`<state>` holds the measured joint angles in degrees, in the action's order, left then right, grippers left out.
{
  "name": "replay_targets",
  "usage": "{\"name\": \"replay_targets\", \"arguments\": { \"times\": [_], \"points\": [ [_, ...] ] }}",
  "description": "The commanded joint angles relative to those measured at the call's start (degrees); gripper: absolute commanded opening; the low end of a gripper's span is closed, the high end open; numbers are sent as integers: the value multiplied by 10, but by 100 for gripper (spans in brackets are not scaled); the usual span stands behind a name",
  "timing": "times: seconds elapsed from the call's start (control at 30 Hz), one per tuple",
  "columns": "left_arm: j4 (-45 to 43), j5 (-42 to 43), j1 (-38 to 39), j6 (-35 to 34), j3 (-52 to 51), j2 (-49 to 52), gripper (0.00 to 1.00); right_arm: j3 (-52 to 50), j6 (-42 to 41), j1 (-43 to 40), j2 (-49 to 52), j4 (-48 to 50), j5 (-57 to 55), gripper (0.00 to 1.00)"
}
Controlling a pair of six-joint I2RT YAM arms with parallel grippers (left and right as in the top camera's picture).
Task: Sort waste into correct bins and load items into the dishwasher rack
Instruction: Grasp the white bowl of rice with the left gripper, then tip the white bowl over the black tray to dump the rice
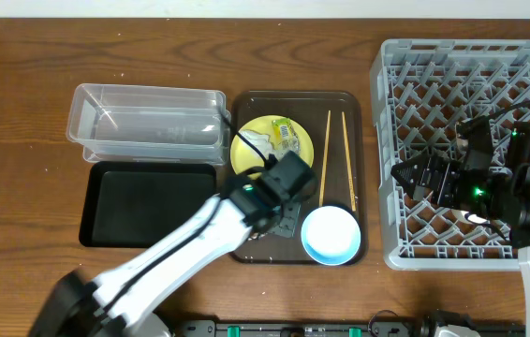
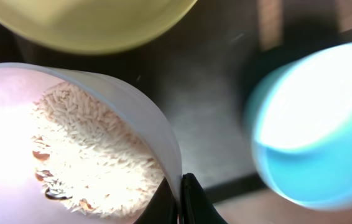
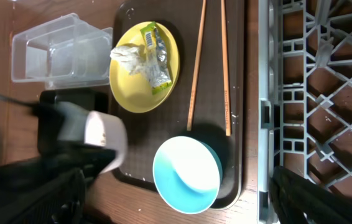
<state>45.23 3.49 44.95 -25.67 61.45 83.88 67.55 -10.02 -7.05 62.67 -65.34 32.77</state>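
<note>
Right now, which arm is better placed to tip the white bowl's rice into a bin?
Left: left fingers grip the round white bowl; right fingers hang over the grey plastic rack.

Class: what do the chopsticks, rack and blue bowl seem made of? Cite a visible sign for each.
The chopsticks look like wood or bamboo: matte tan sticks. The rack looks like moulded grey plastic: matte, uniform lattice. The blue bowl is glossy, plastic or glazed ceramic; its sheen fits both.

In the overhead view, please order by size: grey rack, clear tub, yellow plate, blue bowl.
1. grey rack
2. clear tub
3. yellow plate, partly covered by the left arm
4. blue bowl
</note>
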Motion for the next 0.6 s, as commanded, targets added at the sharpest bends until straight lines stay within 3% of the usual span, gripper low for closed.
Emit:
{"name": "replay_targets", "arguments": {
  "times": [0.0,0.13,0.23,0.57],
  "points": [
    [9,49,-45,9,26,-80,6,6,7,5,0,0,0,93],
    [22,150,-146,55,25,-136,6,6,7,5,0,0,0,93],
    [38,273,-254,102,25,-145,6,6,7,5,0,0,0,93],
    [98,702,-557,308,-28,-66,6,6,7,5,0,-1,0,92]
  ]
}}
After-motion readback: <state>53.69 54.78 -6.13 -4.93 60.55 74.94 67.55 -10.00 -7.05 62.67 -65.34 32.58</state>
